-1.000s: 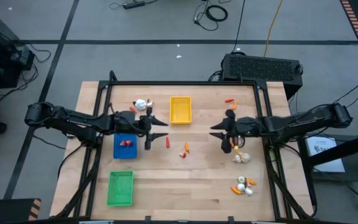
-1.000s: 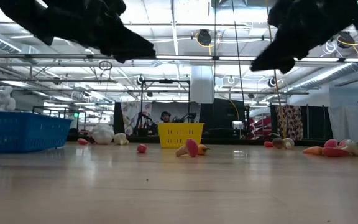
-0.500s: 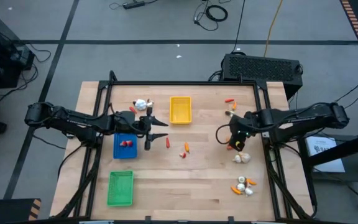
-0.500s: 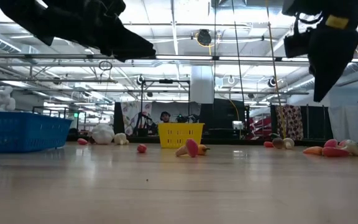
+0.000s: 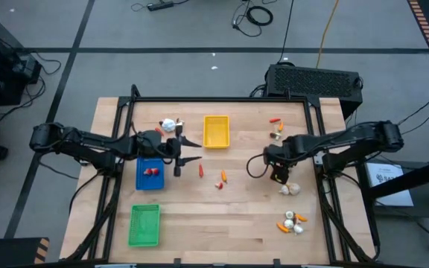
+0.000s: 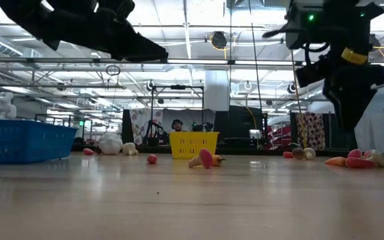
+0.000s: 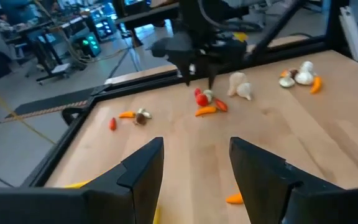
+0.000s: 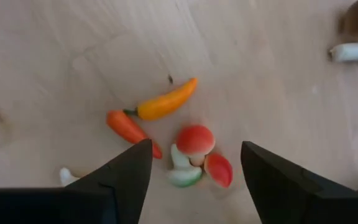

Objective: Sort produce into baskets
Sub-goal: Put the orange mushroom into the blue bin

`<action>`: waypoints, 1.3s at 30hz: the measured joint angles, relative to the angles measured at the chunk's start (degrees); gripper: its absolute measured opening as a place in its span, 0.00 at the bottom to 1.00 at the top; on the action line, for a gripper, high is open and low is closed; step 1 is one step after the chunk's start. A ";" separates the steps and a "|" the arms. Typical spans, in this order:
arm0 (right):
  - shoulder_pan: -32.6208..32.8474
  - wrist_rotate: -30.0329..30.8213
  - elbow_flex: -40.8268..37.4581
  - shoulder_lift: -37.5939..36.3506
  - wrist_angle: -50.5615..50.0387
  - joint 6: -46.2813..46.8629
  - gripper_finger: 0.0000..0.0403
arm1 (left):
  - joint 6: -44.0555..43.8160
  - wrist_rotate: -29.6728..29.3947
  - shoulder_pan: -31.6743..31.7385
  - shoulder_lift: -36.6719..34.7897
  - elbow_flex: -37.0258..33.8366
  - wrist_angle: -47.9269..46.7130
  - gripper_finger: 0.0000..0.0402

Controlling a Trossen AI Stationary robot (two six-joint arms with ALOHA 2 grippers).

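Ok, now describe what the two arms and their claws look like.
Both arms are dark, almost black, jointed tubes with bulky joints. Each ends in a two-fingered claw: the left claw has long tapered black fingers, flat and blocky up close. The right claw shows a yellow marking on its wrist and a green light above it in the low view.

The high view looks straight down on the whole surface [image 5: 199, 216]. The low view looks level across it, sharing the yellow tray [image 5: 215, 131]. The right wrist view looks closely down, the left one out across the table.
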 joint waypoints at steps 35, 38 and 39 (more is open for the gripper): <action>-4.77 -3.31 -14.35 -0.20 15.82 0.70 0.36 | -1.45 2.23 1.88 0.00 0.02 -1.31 0.48; -4.78 -2.83 -13.87 -0.16 15.68 0.70 0.29 | -1.45 2.23 1.88 0.00 0.02 -1.31 0.48; -4.78 -2.17 -13.58 -0.12 15.72 0.72 0.27 | -1.45 2.23 1.88 0.00 0.02 -1.30 0.48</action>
